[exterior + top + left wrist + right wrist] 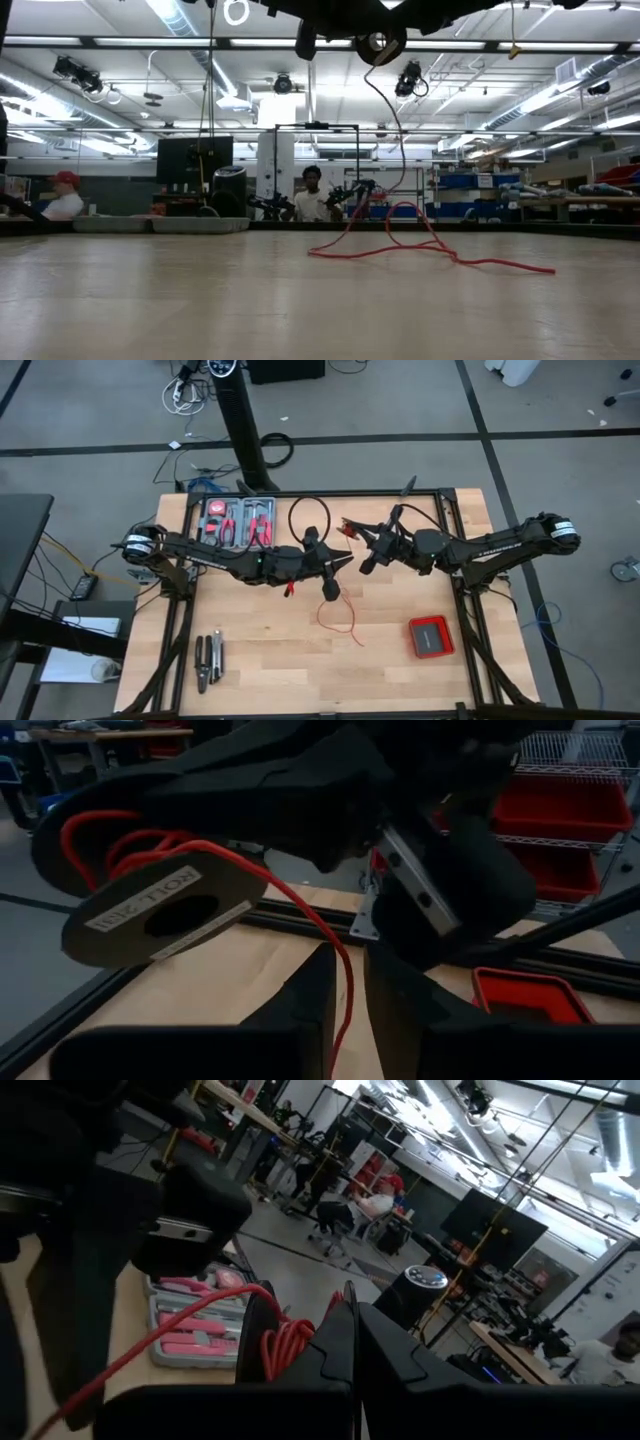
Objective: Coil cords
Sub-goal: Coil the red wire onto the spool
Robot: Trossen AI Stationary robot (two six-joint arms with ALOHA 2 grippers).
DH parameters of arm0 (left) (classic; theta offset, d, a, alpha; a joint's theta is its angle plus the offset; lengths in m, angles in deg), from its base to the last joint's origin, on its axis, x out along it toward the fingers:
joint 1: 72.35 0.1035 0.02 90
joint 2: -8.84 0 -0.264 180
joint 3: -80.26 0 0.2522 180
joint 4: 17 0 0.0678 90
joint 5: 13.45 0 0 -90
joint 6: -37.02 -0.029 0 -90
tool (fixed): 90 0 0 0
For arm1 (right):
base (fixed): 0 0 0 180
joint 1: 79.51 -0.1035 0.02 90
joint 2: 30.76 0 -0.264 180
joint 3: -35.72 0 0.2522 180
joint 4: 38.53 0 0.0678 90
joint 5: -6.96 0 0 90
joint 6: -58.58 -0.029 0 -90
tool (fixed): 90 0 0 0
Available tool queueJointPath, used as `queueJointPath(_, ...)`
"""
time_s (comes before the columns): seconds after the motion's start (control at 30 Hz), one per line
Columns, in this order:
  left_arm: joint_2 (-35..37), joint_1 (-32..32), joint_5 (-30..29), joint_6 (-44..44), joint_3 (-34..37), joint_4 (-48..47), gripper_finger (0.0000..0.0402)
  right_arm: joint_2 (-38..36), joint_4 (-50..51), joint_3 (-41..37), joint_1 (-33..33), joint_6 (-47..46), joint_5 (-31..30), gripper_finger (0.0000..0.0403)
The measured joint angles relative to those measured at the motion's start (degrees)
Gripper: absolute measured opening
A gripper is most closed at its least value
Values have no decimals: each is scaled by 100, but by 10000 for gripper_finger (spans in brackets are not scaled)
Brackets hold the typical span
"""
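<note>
- Left wrist view puts the red wire (340, 990) closest: it drops between the left end effector's (347, 1010) fingers, which stand slightly apart beside it; whether they pinch it I cannot tell.
- Just beyond sits the black spool (150, 910), a few red turns on its core, held up off the surface (230, 970).
- High view shows the two end effectors near each other at the surface's middle, the left end effector (335, 565) at about 9 o'clock from the right end effector (372, 550).
- Right wrist view shows the right end effector (352, 1345) closed, the red windings just beside its fingers.
- From the left end effector the loose wire (340, 615) runs toward 6 o'clock, its long axis running top to bottom in the high view, so the left arm is nearer the slack.
- Low view: the slack (420, 245) lies in loops on the surface, one strand rising to the spool overhead.
</note>
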Motion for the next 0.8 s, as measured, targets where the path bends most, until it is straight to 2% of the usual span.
queueJointPath(0.8, 0, 4, -81, 17, 0, 7, 57, 0, -435, 0, -118, 69, 201, 0)
